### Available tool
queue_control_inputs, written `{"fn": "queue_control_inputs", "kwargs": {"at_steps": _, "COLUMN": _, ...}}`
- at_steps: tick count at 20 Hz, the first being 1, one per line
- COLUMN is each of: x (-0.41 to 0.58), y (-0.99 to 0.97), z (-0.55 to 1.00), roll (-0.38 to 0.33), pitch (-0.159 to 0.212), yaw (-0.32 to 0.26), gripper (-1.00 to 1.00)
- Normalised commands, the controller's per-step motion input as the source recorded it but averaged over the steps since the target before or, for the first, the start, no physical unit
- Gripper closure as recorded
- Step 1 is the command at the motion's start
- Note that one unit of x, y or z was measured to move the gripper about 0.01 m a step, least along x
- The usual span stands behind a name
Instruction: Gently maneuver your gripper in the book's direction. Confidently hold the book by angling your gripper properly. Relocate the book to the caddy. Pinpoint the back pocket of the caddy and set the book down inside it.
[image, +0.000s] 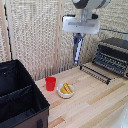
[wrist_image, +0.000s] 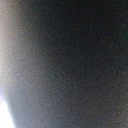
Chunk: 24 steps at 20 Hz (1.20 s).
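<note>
In the exterior view my white gripper (image: 78, 35) hangs high over the back of the wooden table, shut on the book (image: 77, 50). The book is thin and dark navy, seen edge-on, and dangles upright below the fingers, well above the tabletop. The black fabric caddy (image: 35, 102) stands open at the exterior view's lower left, far from the gripper. A divider (image: 17, 91) crosses its inside; I cannot single out the back pocket. The wrist view is a dark blur, filled by something close to the lens.
A red cup (image: 50, 83) and a small white bowl (image: 65, 90) of yellow food stand on the table (image: 95, 107) between caddy and gripper. A black-and-silver toaster oven (image: 114, 54) with its door (image: 95, 73) folded down sits at the exterior view's right. A bamboo screen backs the scene.
</note>
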Motion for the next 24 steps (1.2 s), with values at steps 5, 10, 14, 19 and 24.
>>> {"fn": "queue_control_inputs", "kwargs": {"at_steps": 5, "x": 0.020, "y": 0.29, "z": 0.59, "roll": 0.105, "pitch": 0.000, "yaw": -0.208, "gripper": 1.00}}
{"fn": "queue_control_inputs", "kwargs": {"at_steps": 10, "x": 0.211, "y": 0.69, "z": 0.53, "roll": 0.074, "pitch": 0.048, "yaw": -0.078, "gripper": 1.00}}
{"fn": "queue_control_inputs", "kwargs": {"at_steps": 14, "x": 0.254, "y": 0.77, "z": 0.53, "roll": 0.060, "pitch": 0.050, "yaw": -0.055, "gripper": 1.00}}
{"fn": "queue_control_inputs", "kwargs": {"at_steps": 19, "x": 0.256, "y": 0.76, "z": 0.58, "roll": 0.044, "pitch": 0.035, "yaw": -0.064, "gripper": 1.00}}
{"fn": "queue_control_inputs", "kwargs": {"at_steps": 24, "x": 0.174, "y": 0.53, "z": 0.75, "roll": 0.007, "pitch": 0.002, "yaw": -0.154, "gripper": 1.00}}
